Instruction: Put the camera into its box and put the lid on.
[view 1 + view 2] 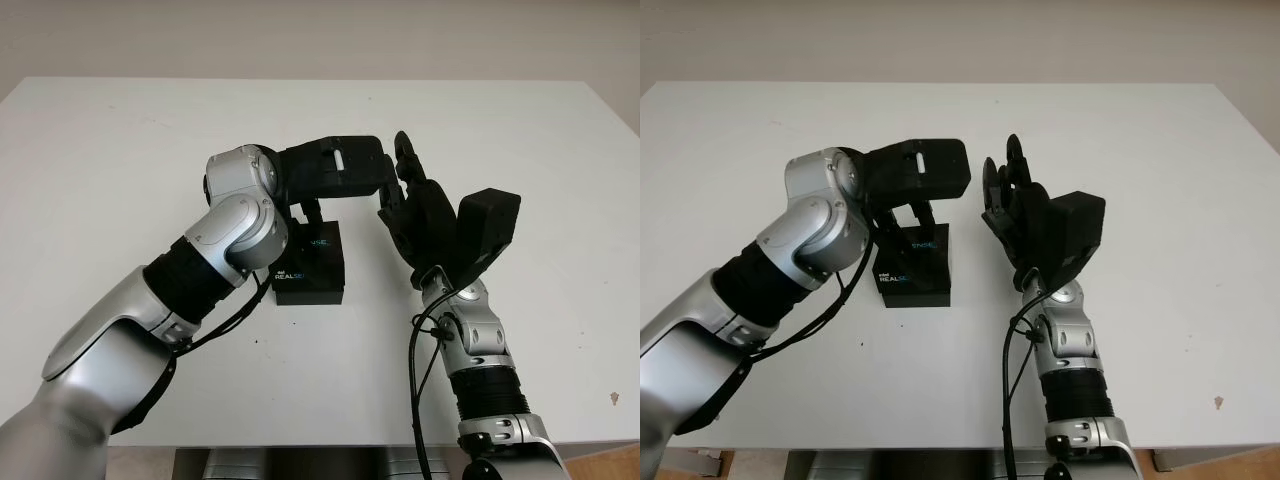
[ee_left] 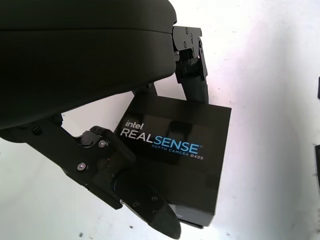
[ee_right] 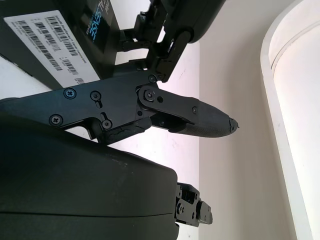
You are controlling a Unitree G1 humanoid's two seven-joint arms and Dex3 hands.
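Left wrist view shows the box [image 2: 175, 150] w/ the lid [image 2: 170, 135] already sitting on top, "RealSense Depth Camera D405" print facing up, so I'd guess the camera's inside, can't see it tho. From the head cam the box sits on the white table [image 1: 120, 150] roughly mid-scene, and the left hand [image 1: 335, 170] hangs over it at abt 12 o'clock of the box, fingers [image 2: 192, 70] reaching down both sides of the lid. Looks like they straddle it, but whether they're actually squeezing or just touching, can't tell. Right hand [image 1: 425, 215] is up off the table at 3 o'clock of the box, near but apart, holding nothing, open, palm turned toward the box. Progress-wise: pretty much at the tail end imo. Lid's on and looks square, what's left is prob pressing it fully home and pulling the hands away. One edge of the base peeks out under the lid at the near side, so it might not be fully seated. Count: 1 box, 1 lid, 2 hands, 1 table.
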